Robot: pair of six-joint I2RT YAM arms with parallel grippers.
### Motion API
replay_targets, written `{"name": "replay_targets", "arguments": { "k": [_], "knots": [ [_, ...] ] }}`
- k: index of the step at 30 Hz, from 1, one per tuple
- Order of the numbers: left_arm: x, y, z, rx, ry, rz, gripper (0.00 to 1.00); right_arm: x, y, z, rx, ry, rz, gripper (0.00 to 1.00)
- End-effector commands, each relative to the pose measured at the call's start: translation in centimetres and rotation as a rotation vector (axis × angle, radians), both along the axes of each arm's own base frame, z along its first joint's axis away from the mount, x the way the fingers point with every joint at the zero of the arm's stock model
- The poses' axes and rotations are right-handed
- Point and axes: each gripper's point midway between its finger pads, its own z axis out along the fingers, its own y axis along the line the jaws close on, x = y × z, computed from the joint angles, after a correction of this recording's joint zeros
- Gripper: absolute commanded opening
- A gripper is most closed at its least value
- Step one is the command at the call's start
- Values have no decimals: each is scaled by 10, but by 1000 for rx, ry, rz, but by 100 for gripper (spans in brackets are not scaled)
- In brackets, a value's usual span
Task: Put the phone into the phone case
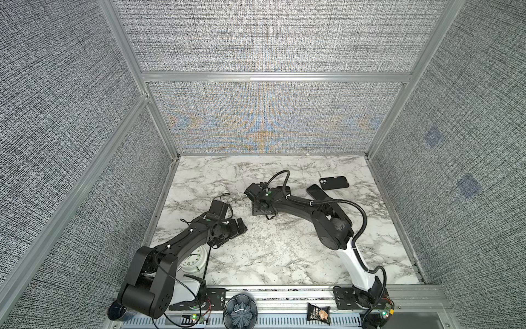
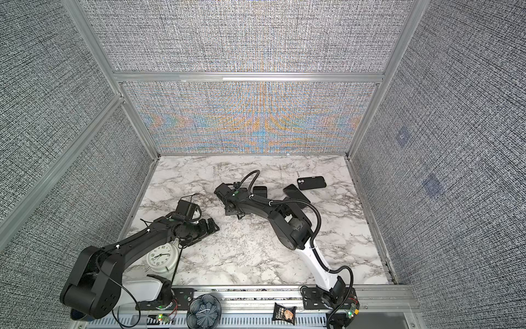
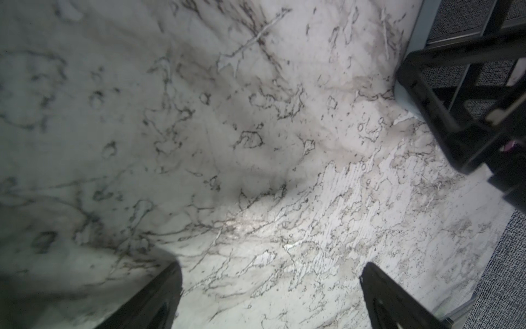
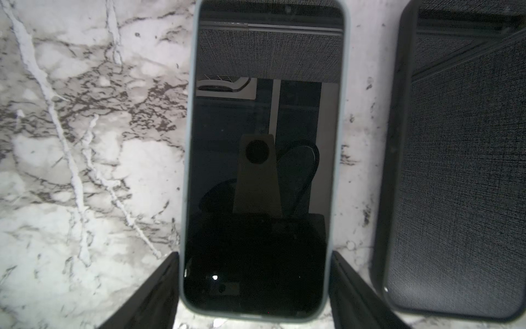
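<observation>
Phone lay flat, screen up, on the marble table, its near end between the fingers of the right gripper. The jaws were partly closed and pressed to both long edges, a grip across the width, probably so it would lift level. A second dark slab sat just beside one finger. The phone case lay beyond that, apart. The left gripper hung fully spread and empty over bare marble, out of the way, I judged.
</observation>
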Motion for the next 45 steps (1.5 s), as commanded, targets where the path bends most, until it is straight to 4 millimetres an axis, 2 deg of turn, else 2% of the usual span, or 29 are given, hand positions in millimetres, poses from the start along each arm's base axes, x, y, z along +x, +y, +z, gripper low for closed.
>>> {"name": "replay_targets", "arguments": {
  "k": [1, 13, 19, 28, 33, 39, 45],
  "knots": [
    [2, -1, 2, -7, -11, -2, 99, 1, -3, 1, -15, -6, 1, 76],
    [2, -1, 2, -10, -18, -5, 99, 1, -3, 8, -10, -10, 12, 85],
    [4, -3, 7, -11, -24, -19, 99, 1, -3, 24, 10, -33, 22, 87],
    [6, -6, 18, -31, -63, -42, 99, -7, -12, 43, -2, -49, 63, 85],
    [3, -9, 23, -47, -76, -71, 99, -22, 1, 53, 40, -41, 156, 78],
    [0, -12, 20, -76, -70, -70, 99, -41, 11, 53, 87, -12, 239, 77],
    [-1, -11, 18, -74, -60, -65, 99, -55, 19, 34, 124, 37, 298, 77]
  ]
}}
